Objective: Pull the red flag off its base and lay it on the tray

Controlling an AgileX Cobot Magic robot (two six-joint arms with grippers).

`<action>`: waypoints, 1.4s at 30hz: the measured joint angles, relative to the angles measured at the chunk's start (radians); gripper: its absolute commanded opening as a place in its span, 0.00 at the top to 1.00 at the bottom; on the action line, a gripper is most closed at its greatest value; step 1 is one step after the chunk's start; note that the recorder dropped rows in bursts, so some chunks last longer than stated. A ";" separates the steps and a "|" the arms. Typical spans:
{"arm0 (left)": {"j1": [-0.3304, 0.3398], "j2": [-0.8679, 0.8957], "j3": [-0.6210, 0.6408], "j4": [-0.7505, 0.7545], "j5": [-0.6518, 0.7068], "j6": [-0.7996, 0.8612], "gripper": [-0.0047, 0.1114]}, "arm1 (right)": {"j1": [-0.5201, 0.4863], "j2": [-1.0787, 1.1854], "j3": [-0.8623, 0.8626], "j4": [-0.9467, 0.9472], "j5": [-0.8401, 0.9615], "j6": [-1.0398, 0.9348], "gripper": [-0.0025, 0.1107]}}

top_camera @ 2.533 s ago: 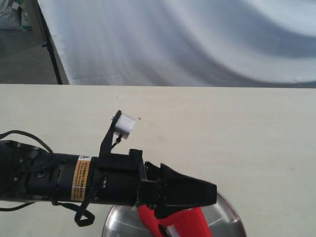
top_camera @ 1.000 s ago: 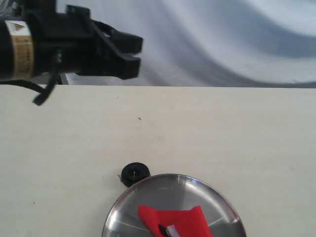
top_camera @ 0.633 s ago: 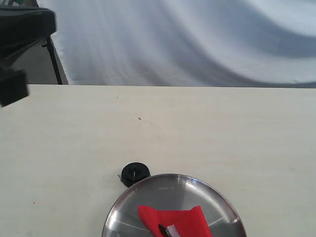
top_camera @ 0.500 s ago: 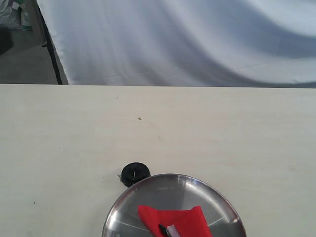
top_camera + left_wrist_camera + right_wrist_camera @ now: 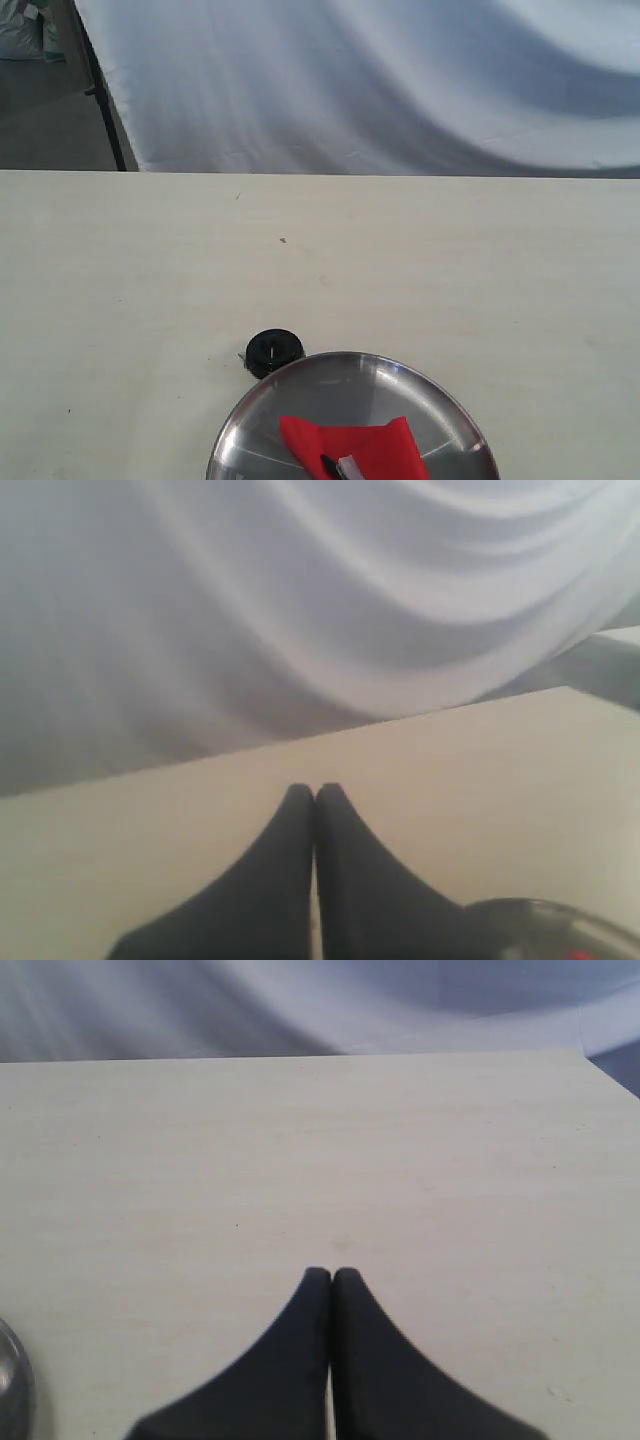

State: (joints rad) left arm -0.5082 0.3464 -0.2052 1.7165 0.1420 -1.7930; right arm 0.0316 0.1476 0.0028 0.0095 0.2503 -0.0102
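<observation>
The red flag (image 5: 355, 447) lies flat inside the shiny steel tray (image 5: 260, 415) at the table's near edge, its white strip and black stick end showing by the bottom border. The small black base (image 5: 274, 350) sits on the table, touching the tray's far-left rim, with no stick in its hole. Neither arm shows in the exterior view. My left gripper (image 5: 315, 792) is shut with nothing between its fingers, and a sliver of the tray (image 5: 545, 925) shows beside it. My right gripper (image 5: 332, 1276) is shut and empty over bare table.
The pale wooden table (image 5: 450, 260) stretches wide behind the tray. A white cloth backdrop (image 5: 400, 80) hangs past its far edge, with a black stand leg (image 5: 105, 110) at the far left.
The left arm has let go of the flag, lifted away up and to the left, and left the exterior view. The flag and base stay where they were.
</observation>
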 measured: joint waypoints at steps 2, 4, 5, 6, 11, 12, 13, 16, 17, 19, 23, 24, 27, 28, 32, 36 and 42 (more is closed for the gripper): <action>0.000 0.000 0.001 -0.008 -0.044 -0.166 0.96 | 0.000 0.000 0.000 0.000 0.000 0.000 0.98; 0.000 0.000 0.001 -0.075 -0.095 -0.258 0.96 | 0.000 0.000 0.000 0.000 0.000 0.000 0.98; 0.000 0.000 0.001 -0.126 -0.127 -0.283 0.96 | 0.000 0.000 0.000 0.000 0.000 0.000 0.98; 0.000 0.000 0.001 -0.170 -0.163 -0.302 0.96 | 0.000 0.000 0.000 0.000 0.000 0.000 0.98; 0.000 0.000 0.001 -0.239 -0.328 -0.304 0.96 | 0.000 0.000 0.000 0.000 0.000 0.000 0.98; 0.000 0.000 0.001 -0.241 -0.358 -0.304 0.96 | 0.000 0.000 0.000 0.000 0.000 0.000 0.98; 0.000 0.000 0.001 -0.243 -0.387 -0.304 0.96 | 0.000 0.000 0.000 0.000 0.000 0.000 0.98; 0.000 0.000 0.001 -0.243 -0.463 -0.304 0.96 | 0.000 0.000 0.000 0.000 0.000 0.000 0.98; 0.000 0.000 0.001 -0.243 -0.485 -0.304 0.96 | 0.000 0.000 0.000 0.000 0.000 0.000 0.98; 0.000 0.000 0.001 -0.243 -0.522 -0.304 0.96 | 0.000 0.000 0.000 0.000 0.000 0.000 0.98; 0.000 0.000 0.001 -0.243 -0.547 -0.304 0.96 | 0.000 0.000 0.000 0.000 0.000 0.000 0.98; 0.000 0.000 0.001 -0.243 -0.549 -0.304 0.96 | 0.000 0.000 0.000 0.000 0.000 0.000 0.98; 0.000 0.000 0.001 -0.243 -0.552 -0.304 0.96 | 0.000 0.000 0.000 0.000 0.000 0.000 0.98; 0.000 0.000 0.001 -0.248 -0.552 -0.304 0.96 | 0.000 0.000 0.000 0.000 0.000 0.000 0.98; 0.000 0.000 0.001 -0.396 -0.555 -0.304 0.96 | 0.000 0.000 0.000 0.000 0.000 0.000 0.98; 0.000 0.000 0.001 -0.647 -0.556 -0.304 0.96 | 0.000 0.000 0.000 0.000 0.000 0.000 0.98; 0.000 0.000 0.001 -0.851 -0.554 -0.304 0.96 | 0.000 0.000 0.000 0.000 0.000 0.000 0.98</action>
State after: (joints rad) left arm -0.5082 0.3464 -0.2046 0.8652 -0.4123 -2.0971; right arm 0.0316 0.1476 0.0028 0.0095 0.2503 -0.0102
